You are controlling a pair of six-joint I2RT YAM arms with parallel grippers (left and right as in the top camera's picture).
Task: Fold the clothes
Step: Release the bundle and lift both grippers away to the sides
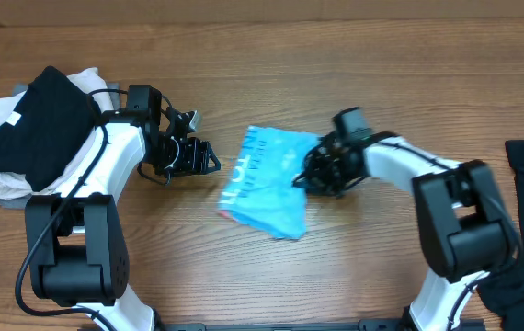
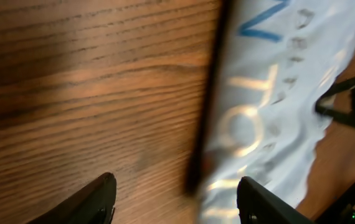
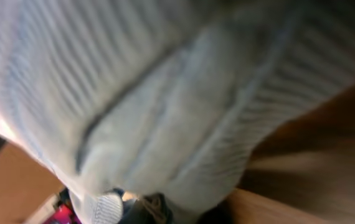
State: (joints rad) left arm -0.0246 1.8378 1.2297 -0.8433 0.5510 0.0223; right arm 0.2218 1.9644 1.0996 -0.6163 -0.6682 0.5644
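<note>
A wooden table (image 1: 363,64) fills the whole overhead view. It is mid-brown, with darker grain lines running from side to side. The light falls evenly from above and leaves only short, soft shadows on the wood. Close up in the left wrist view, the surface has a dull sheen, brighter in a band across the middle.

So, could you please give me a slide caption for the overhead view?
Sky-blue T-shirt at centre, right gripper at its right edge, left gripper open beside its left.
</note>
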